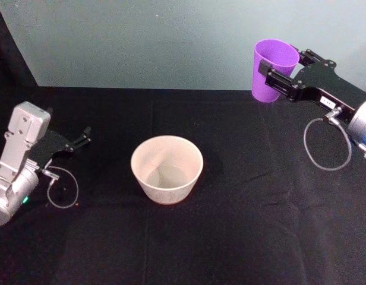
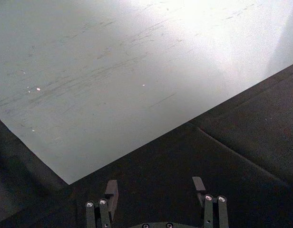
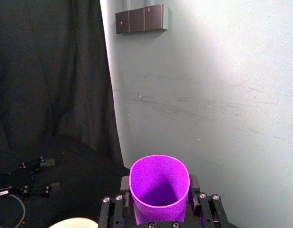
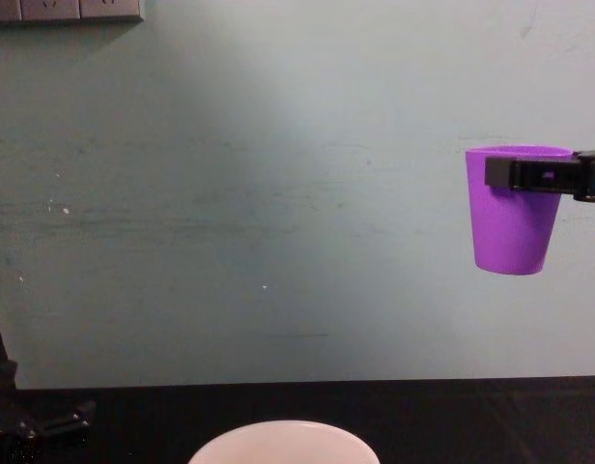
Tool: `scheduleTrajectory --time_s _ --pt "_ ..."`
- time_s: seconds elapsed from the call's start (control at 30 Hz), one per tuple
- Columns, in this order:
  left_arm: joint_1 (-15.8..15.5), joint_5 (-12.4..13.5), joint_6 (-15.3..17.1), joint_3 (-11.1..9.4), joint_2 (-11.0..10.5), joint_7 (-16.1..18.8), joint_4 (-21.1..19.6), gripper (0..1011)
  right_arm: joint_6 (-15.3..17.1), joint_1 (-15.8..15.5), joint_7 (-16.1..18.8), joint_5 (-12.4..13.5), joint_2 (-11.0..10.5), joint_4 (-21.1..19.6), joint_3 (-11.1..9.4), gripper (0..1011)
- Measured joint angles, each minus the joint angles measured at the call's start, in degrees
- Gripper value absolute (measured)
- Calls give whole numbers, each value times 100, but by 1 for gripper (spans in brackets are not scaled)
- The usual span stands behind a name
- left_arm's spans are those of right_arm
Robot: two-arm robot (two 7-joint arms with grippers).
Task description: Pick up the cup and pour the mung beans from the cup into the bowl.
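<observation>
The purple cup (image 1: 273,70) hangs upright, high above the table at the right, with my right gripper (image 1: 282,76) shut around its upper wall. From the chest it shows against the pale wall, the cup (image 4: 511,217) held near its rim by the right gripper (image 4: 544,176). In the right wrist view the cup (image 3: 159,190) opens toward the camera between the fingers; I cannot see beans inside. The pale bowl (image 1: 167,168) stands on the black table, left of and below the cup; its rim (image 4: 283,441) shows from the chest. My left gripper (image 1: 83,138) rests open at the left.
A black cloth (image 1: 230,237) covers the table, with a pale wall (image 1: 171,41) behind it. A grey cable loop (image 1: 327,144) hangs under the right arm. A wall socket strip (image 3: 141,18) sits high on the wall.
</observation>
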State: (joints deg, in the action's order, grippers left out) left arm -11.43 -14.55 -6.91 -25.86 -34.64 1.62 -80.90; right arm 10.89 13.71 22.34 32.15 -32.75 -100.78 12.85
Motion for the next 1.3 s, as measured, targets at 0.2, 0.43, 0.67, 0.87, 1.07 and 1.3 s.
scheduleTrajectory --time_s 0.2,0.43,0.67,0.87,1.07,1.3 --pt "0 0 0 0 0 0 0 1011 0 0 0 0 0 0 0 716" --pt "0 0 0 0 0 0 0 1011 0 0 0 0 0 0 0 716" --pt "0 0 0 0 0 0 0 1011 1 0 0 0 0 0 0 715" --pt "0 0 0 0 0 0 0 1011 1 0 0 0 0 -1 0 716" --pt "0 0 0 0 0 0 0 1012 1 0 0 0 0 -1 0 716" --pt "0 1 0 0 0 0 0 1012 1 0 0 0 0 -1 0 716"
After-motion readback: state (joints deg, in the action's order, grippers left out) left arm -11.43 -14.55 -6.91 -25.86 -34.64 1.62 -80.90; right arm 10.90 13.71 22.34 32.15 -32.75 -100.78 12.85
